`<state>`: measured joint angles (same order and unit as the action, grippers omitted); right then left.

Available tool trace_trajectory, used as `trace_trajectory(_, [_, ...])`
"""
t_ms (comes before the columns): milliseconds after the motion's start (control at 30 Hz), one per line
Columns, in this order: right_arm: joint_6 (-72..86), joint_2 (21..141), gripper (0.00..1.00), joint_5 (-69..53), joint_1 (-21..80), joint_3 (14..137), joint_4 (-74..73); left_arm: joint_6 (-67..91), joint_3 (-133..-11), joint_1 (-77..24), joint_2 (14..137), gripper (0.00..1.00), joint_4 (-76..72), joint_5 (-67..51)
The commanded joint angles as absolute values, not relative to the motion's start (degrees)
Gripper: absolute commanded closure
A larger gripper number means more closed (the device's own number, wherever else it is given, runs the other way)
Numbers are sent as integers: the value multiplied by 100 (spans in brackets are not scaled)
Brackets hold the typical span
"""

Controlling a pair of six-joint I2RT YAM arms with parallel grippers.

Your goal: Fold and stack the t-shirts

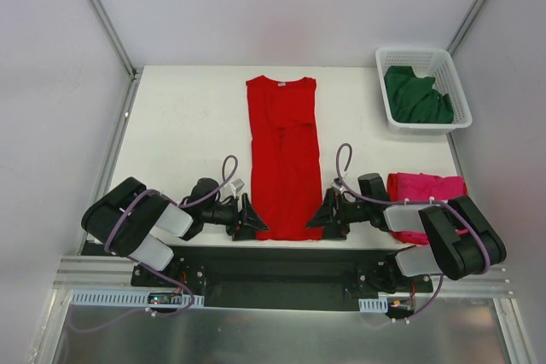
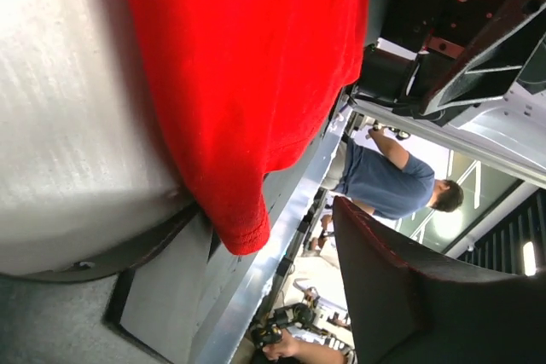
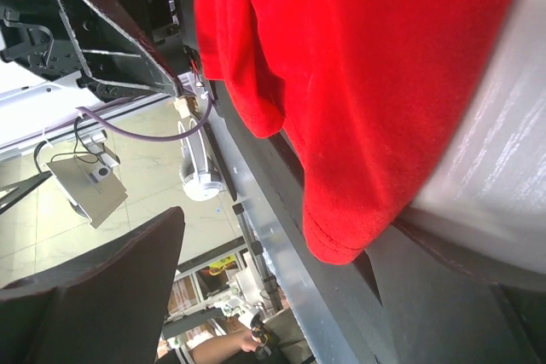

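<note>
Our left fingers [image 1: 253,224] and right fingers [image 1: 327,215] stand apart, straddling the near corners of the red shirt [image 1: 284,159].

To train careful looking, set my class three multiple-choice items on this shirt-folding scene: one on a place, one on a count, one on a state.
1. Where is the green t-shirt? A in the white basket; B on the floor; C under an arm.
2. How many t-shirts show from above? A one; B four; C five.
3. How does the red t-shirt lie? A balled up; B hanging on a rail; C flat in a long strip, hem over the table at its near edge.
Key: 1 A, green cloth lies in the basket at the far right; 2 B, two red, one green and one pink t-shirt; 3 C, the top view shows its hem ending just short of the edge.
</note>
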<state>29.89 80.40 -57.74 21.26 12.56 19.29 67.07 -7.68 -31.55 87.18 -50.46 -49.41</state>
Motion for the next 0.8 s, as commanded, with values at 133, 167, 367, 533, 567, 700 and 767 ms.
trace_trajectory(133, [2830, 8763, 75, -3814, 2118, 817, 756, 6574, -817, -3208, 8754, 48, -4122, -4808])
trace_trajectory(167, [2830, 8771, 78, -3823, 2118, 826, 756, 6566, -817, -3208, 8771, 49, -4122, -4808])
trace_trajectory(367, [2830, 8798, 91, -3876, 2118, 879, 773, 6539, -888, -3208, 8877, 55, -4122, -4808])
trace_trajectory(533, [2892, 8561, 93, -3920, 2127, 905, 773, 6557, -1010, -3199, 8789, 55, -4043, -4843])
trace_trajectory(567, [2900, 8465, 95, -3946, 2118, 914, 773, 6565, -1028, -3208, 8685, 55, -4008, -4843])
trace_trajectory(700, [2927, 8262, 99, -4043, 2118, 940, 791, 6347, -1160, -3199, 8429, 55, -3543, -4764])
trace_trajectory(767, [2953, 8192, 99, -4069, 2118, 940, 800, 6302, -1178, -3199, 8350, 55, -3516, -4772])
